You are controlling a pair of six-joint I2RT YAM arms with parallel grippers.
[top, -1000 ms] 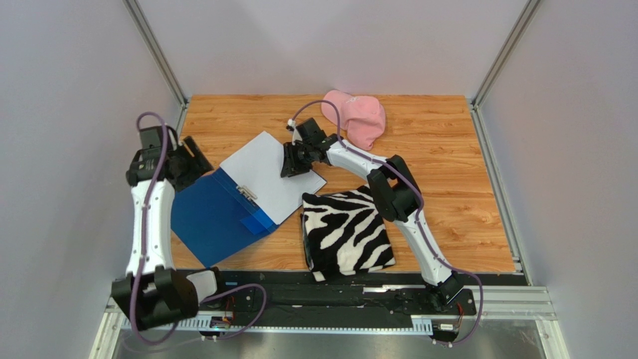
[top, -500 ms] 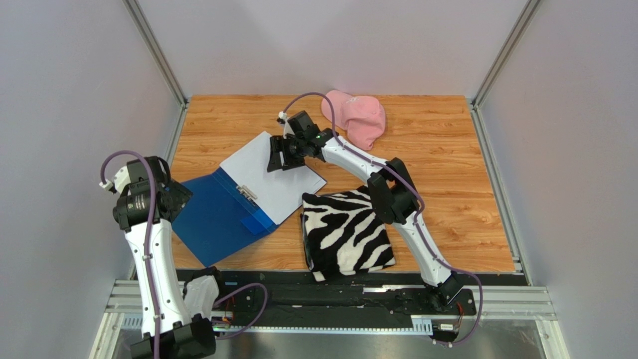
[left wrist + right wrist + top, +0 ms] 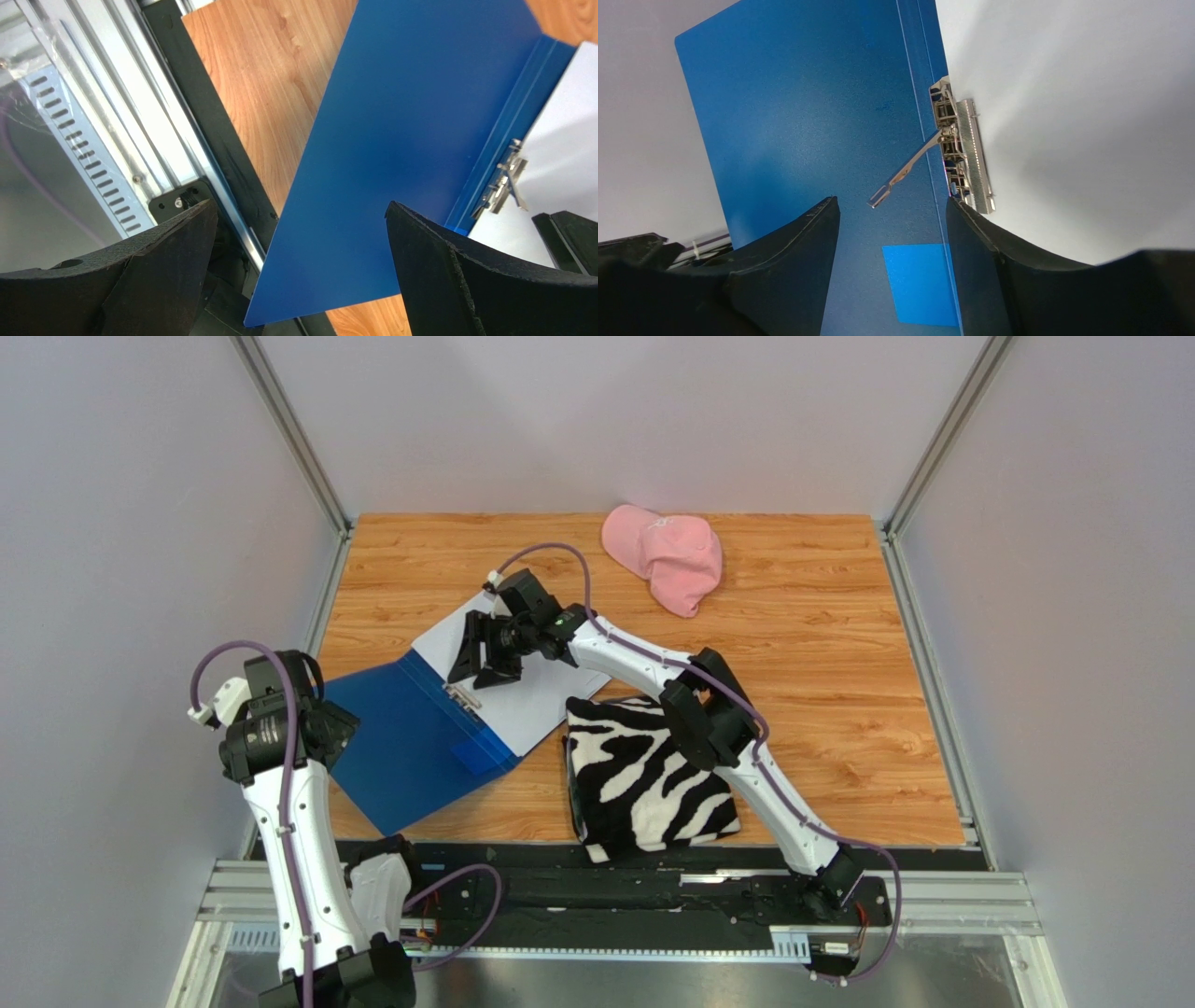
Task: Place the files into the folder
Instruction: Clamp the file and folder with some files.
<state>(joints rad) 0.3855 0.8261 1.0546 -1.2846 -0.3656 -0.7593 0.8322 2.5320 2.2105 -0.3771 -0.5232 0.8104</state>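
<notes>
On the orange wood-grain desk [image 3: 842, 700] the flat royal-blue folder [image 3: 400, 742] lies open, its spine running diagonally from far-left to near-right. The white paper files [image 3: 540, 697] rest on its right half, one edge at the silver metal clip [image 3: 962, 150] along that spine. The right gripper [image 3: 891, 204], clearly the nearer, hangs just over the clip, jaws parted and empty, either side of the raised lever [image 3: 906, 171]. The left gripper [image 3: 302, 210], spread wide and empty, stands off the left cover's outer edge.

The left gripper [image 3: 300, 210] has its jaws spread wide and grips nothing. Beyond them the blue folder [image 3: 400, 126] lies open on the wooden table [image 3: 274, 77]. At the folder's spine, on its right, sits a metal clip [image 3: 507, 178], with a white sheet [image 3: 561, 140] just right of it. Left of the folder run a black strip [image 3: 210, 133] and a slotted aluminium rail [image 3: 77, 119].
</notes>
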